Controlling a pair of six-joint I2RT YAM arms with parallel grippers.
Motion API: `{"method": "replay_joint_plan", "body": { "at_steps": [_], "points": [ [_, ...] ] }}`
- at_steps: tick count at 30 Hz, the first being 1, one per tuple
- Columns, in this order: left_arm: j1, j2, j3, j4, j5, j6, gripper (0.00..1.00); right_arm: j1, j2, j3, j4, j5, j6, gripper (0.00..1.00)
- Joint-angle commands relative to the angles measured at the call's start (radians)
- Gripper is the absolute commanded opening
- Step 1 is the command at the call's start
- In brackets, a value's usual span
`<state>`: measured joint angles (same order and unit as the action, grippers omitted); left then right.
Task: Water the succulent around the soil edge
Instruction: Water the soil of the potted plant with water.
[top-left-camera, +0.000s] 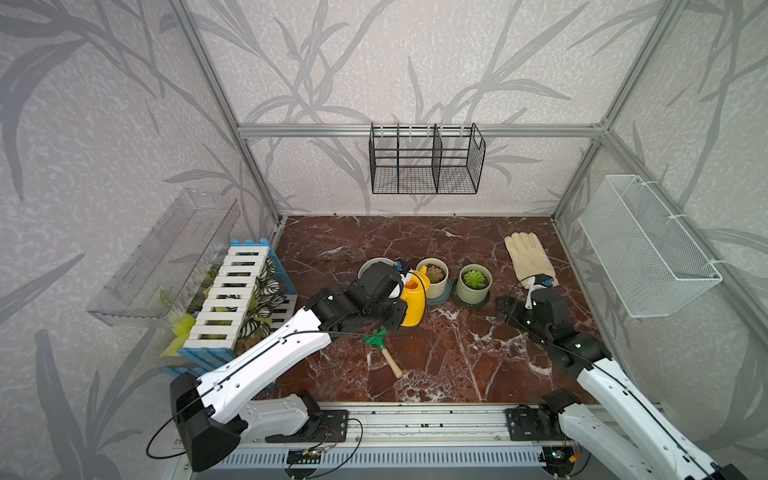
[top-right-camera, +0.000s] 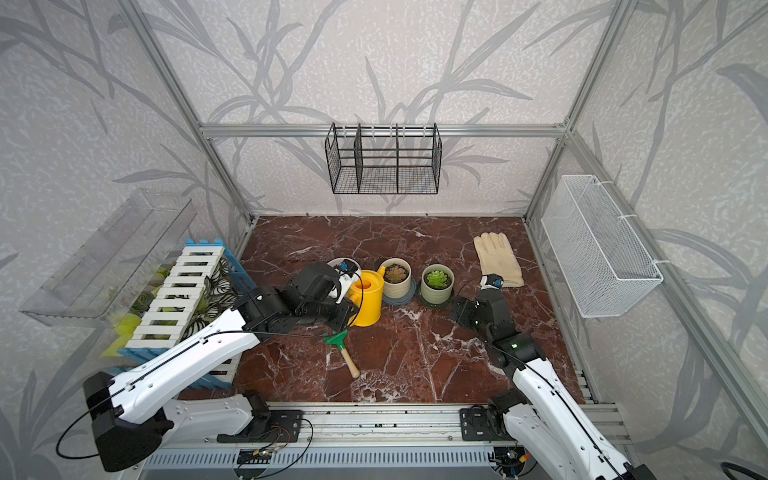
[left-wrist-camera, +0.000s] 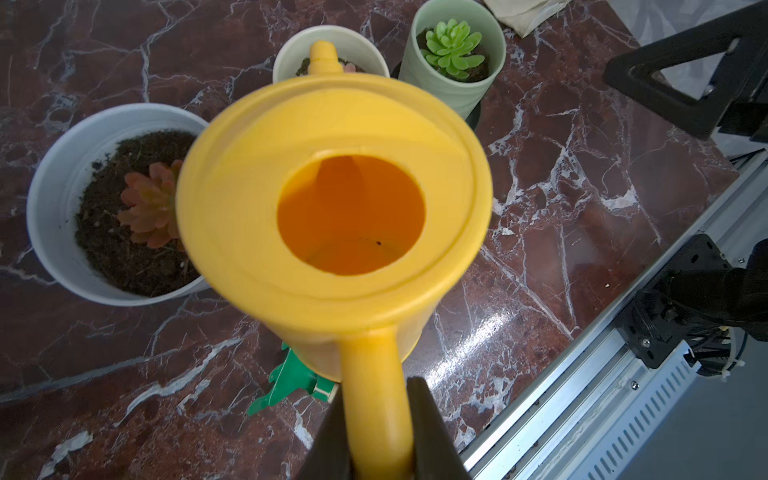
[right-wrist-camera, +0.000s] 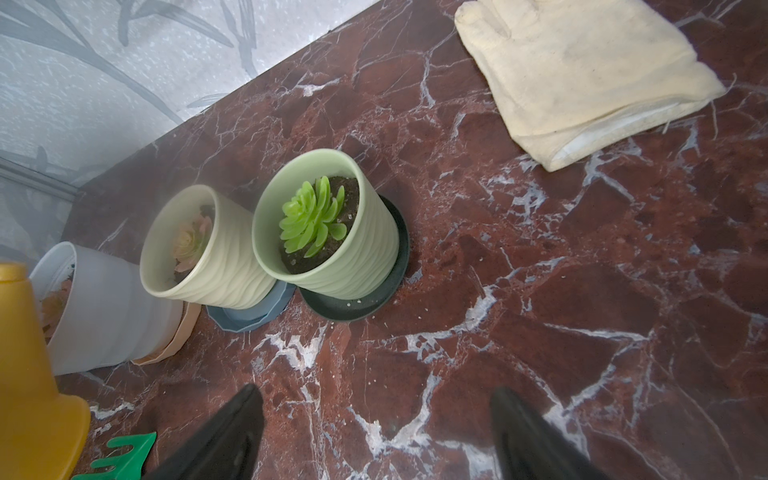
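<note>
A: In both top views, which way does the can (top-left-camera: 413, 305) point?
B: Its spout (top-left-camera: 421, 272) aims at the cream pot (top-left-camera: 439, 289), with the tip about at that pot's rim. The long axis, handle to spout, runs from the left end effector (top-left-camera: 395, 291) straight toward the cream pot. The body stands close to upright, mouth up.
A: Where is the can against the cream pot?
B: Just beside it, on the side away from the green pot (top-left-camera: 471, 293). The left end effector sits at the can's end farthest from the cream pot. The right end effector (top-left-camera: 503, 306) is past the green pot, apart from both pots.
A: Left wrist view?
B: The left end effector (left-wrist-camera: 378, 432) is clamped on the can's handle (left-wrist-camera: 376, 386), one finger on each side. The can (left-wrist-camera: 332, 187) stretches away from it, and the spout (left-wrist-camera: 323, 56) overlaps the cream pot's (left-wrist-camera: 365, 45) rim. I cannot tell whether the base touches the worktop (left-wrist-camera: 561, 187).
A: Right wrist view?
B: The right end effector (right-wrist-camera: 374, 415) stands wide apart above the worktop. The cream pot (right-wrist-camera: 232, 270) with its pinkish succulent (right-wrist-camera: 191, 241) lies ahead, the green pot (right-wrist-camera: 353, 257) just beside it. The can (right-wrist-camera: 29, 374) is on the cream pot's other side, at the frame edge.
</note>
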<state>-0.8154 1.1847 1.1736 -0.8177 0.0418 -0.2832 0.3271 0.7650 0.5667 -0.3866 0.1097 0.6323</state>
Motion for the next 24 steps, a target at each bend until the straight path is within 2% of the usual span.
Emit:
{"method": "replay_joint_plan", "body": {
  "at_steps": [1,6,17,24],
  "points": [
    [0.013,-0.041,-0.009,-0.092,-0.047,-0.046,0.00,-0.004,0.003,-0.006,0.023,-0.007,0.003,0.87],
    [0.061,-0.066,0.010,-0.204,-0.050,-0.056,0.00,-0.003,0.003,-0.007,0.024,-0.008,0.003,0.87],
    [0.171,-0.081,0.012,-0.287,-0.012,-0.047,0.00,-0.003,-0.004,-0.008,0.023,-0.005,0.001,0.87],
    [0.182,-0.077,0.057,-0.324,-0.044,-0.086,0.00,-0.005,-0.004,-0.007,0.022,-0.007,0.001,0.87]
  ]
}}
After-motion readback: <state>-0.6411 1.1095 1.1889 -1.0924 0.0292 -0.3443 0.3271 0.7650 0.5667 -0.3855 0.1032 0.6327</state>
